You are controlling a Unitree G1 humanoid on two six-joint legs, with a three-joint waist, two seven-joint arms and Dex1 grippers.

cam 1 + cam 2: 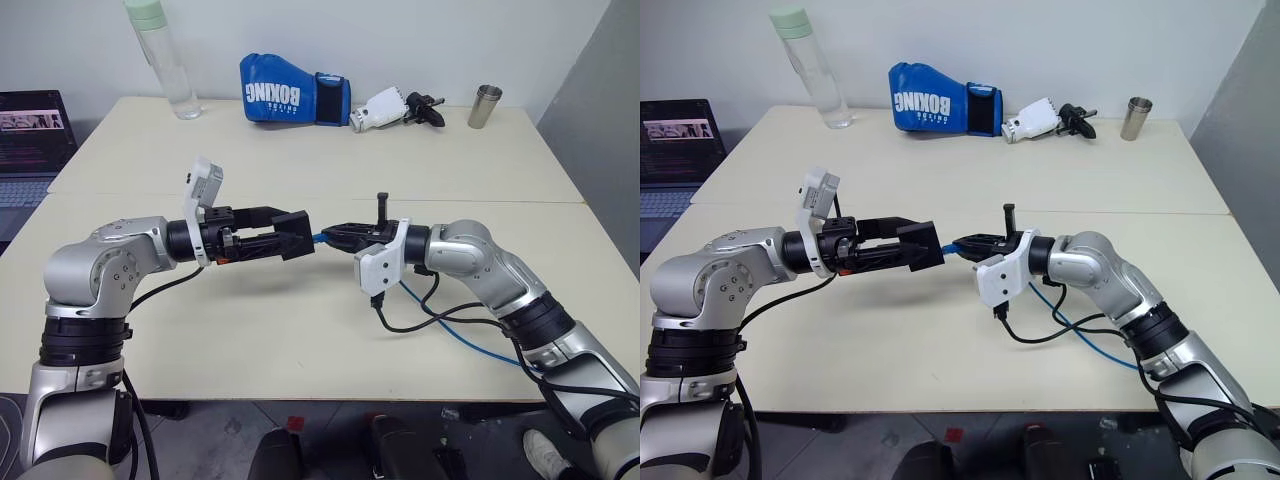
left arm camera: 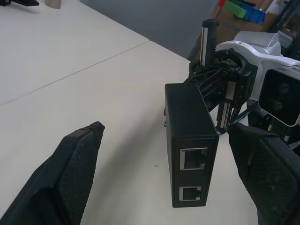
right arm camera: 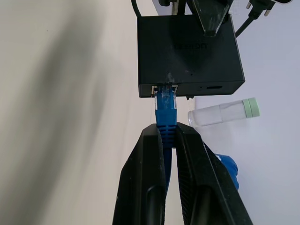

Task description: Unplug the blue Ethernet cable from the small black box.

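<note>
The small black box is up in the air over the middle of the table, its two-port edge facing the left wrist camera. My left gripper stands open around it. One finger is well clear of the box and the other finger is close beside it. The blue Ethernet cable is plugged into the box's opposite edge. My right gripper is shut on the cable just behind the plug. The rest of the cable trails down to the table below my right arm.
At the table's far edge lie a blue boxing glove, a clear bottle, a white-and-black gripper part and a metal cup. A laptop stands at the far left. Black wrist cables loop under my right arm.
</note>
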